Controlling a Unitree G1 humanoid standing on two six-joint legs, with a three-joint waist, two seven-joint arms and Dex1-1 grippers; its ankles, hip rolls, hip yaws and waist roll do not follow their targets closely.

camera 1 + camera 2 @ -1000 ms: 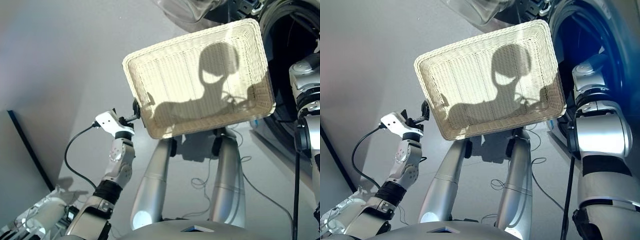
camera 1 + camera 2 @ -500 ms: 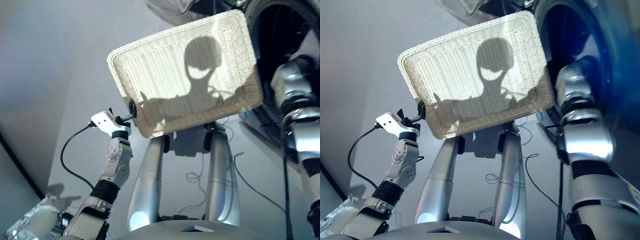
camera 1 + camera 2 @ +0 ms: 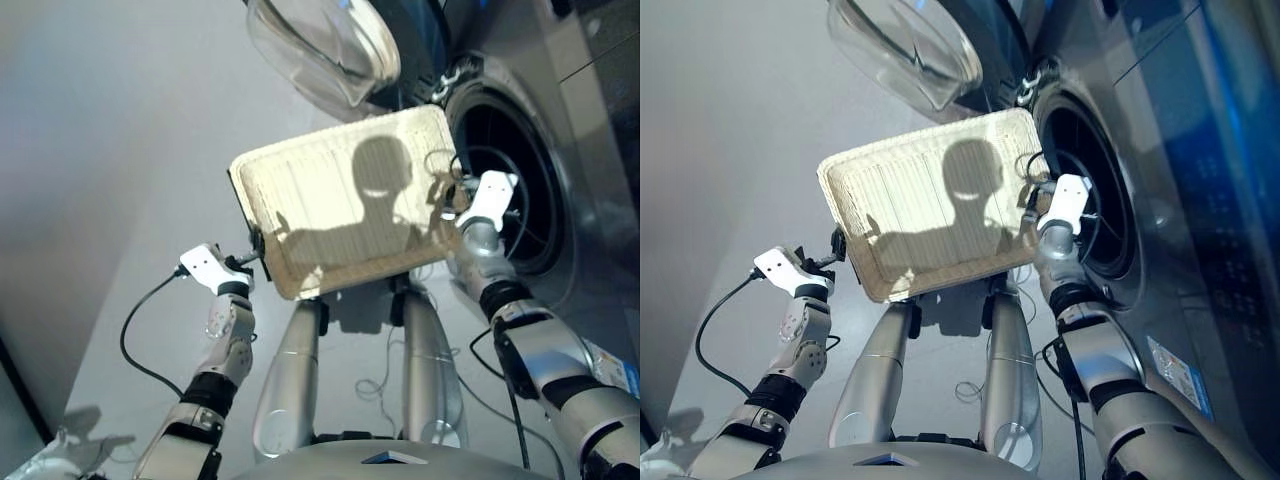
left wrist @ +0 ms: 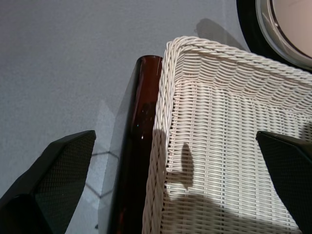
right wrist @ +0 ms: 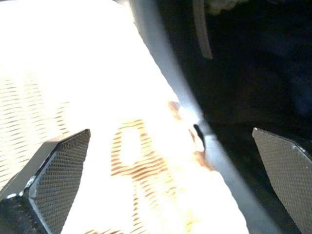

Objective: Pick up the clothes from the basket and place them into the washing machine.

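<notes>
The basket [image 3: 330,190] is a cream-white woven tray straight ahead of me, and its inside shows only weave and shadow. The clothes are out of view. My left gripper [image 3: 256,248] is open at the basket's left rim, with the rim [image 4: 161,122] lying between its spread fingers. At the basket's right edge my right gripper [image 3: 448,198] is open too, with nothing held; bright basket weave [image 5: 97,97] is on one side of it and the dark drum on the other. The washing machine [image 3: 590,120] stands to the right, its round drum mouth [image 3: 510,190] dark and uncovered.
The glass porthole door [image 3: 320,45] hangs swung open above the basket's far side. A dark glossy reddish bar [image 4: 139,146] runs under the basket's left rim. Thin cables [image 3: 385,375] lie on the grey floor [image 3: 110,150], and a black cable [image 3: 135,330] loops off my left wrist.
The camera has tilted up, bringing more of the machine and door into view. My right arm has swung in, bringing its gripper to the basket's right edge. The left gripper stays at the left rim.
</notes>
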